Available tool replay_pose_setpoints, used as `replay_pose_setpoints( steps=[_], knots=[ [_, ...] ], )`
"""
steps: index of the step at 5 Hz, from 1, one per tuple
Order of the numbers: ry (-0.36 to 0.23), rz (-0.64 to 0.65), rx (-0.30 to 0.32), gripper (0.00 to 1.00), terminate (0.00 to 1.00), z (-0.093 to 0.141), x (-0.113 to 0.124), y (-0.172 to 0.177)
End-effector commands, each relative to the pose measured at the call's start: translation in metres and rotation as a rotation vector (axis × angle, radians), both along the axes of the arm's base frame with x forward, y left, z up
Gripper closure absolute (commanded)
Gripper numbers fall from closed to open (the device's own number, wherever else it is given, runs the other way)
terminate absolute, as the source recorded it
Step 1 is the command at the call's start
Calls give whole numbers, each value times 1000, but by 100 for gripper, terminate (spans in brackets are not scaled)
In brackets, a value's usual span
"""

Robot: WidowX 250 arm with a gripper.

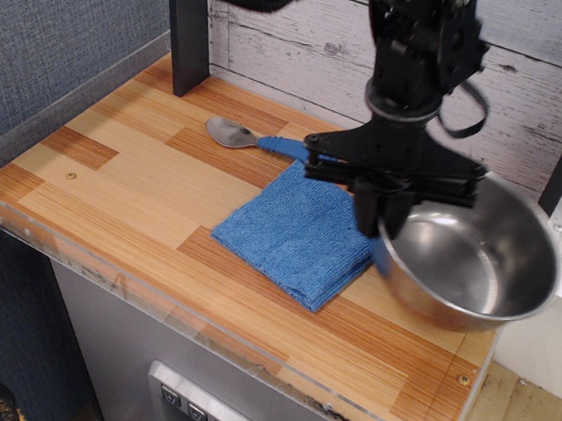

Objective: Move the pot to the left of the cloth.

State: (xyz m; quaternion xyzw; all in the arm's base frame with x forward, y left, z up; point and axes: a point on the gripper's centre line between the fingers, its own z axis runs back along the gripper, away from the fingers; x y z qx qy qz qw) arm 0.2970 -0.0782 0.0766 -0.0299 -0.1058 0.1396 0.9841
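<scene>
The pot [472,261] is a shiny steel bowl, held tilted in the air above the right part of the table. My gripper [384,221] is shut on the pot's left rim, one finger inside and one outside. The cloth [297,230], a square blue towel, lies flat on the wooden table just left of and below the pot. The pot's right edge reaches past the table's right side.
A metal spoon with a blue handle [258,142] lies behind the cloth. A dark post [188,22] stands at the back left. The wooden table [124,169] has a clear plastic rim along the front and left. A white plank wall is behind.
</scene>
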Motion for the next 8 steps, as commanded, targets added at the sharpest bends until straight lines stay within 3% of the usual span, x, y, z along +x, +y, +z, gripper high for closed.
replay_pose_setpoints(
  steps=[1, 3, 7, 8],
  knots=[
    [-136, 159, -24, 100, 0, 56, -22, 42],
    [-148, 387, -44, 100, 0, 59, -56, 92],
    [-136, 696, -19, 100, 0, 47, -47, 181],
    [-120, 801, 1, 100, 0, 40, -59, 205]
  ],
)
